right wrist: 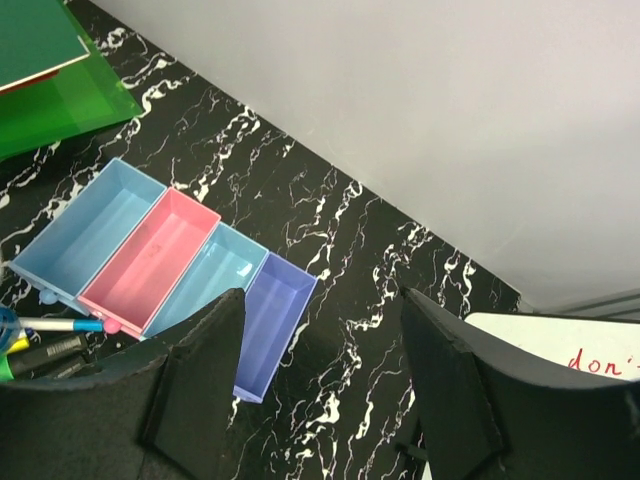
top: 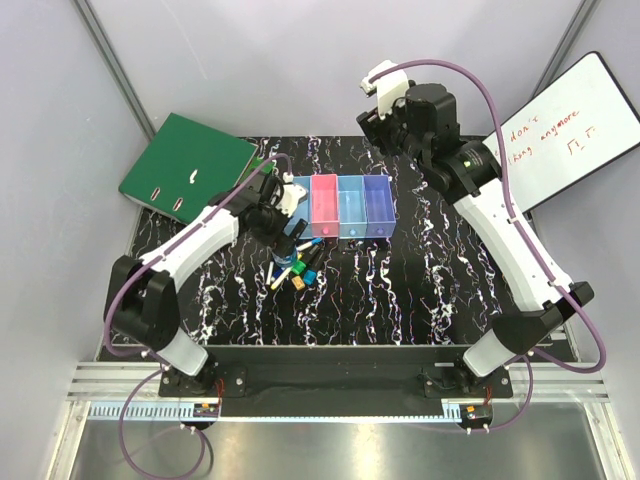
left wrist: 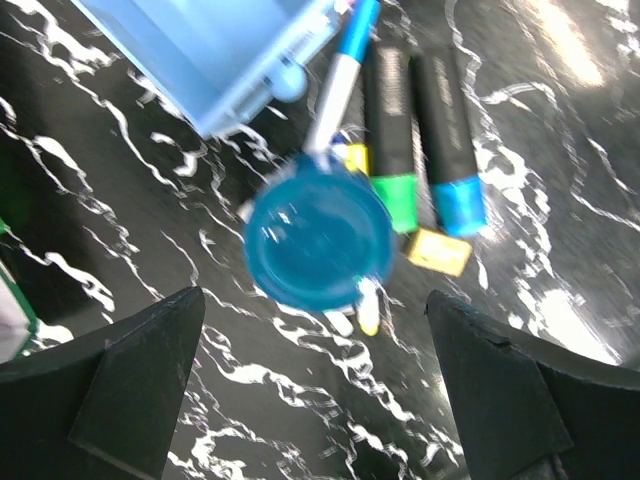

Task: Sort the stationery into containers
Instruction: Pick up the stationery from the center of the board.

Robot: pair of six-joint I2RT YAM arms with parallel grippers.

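The left gripper hangs low over the black marbled table. Its fingers are spread wide and hold nothing. Just ahead of the fingertips, centred on the gap, the round blue tin lies flat, and neither finger touches it. White and yellow pen ends poke out from under its near edge. Just past the tin to the right, a green-capped marker and a blue-capped marker lie side by side. A small yellow piece sits at the blue cap. A blue-and-white pen lies just left of them, one end reaching the tin. Farther ahead to the left is a corner of the light blue end bin, with all this stationery on the table outside it.

The right gripper is raised high, its fingers also apart and empty. Below it to the left runs the row of bins. The purple bin is nearest, then the middle light blue bin, then the pink bin, with the light blue end bin farthest. Beyond that lies the green binder. A whiteboard corner shows off to the right.
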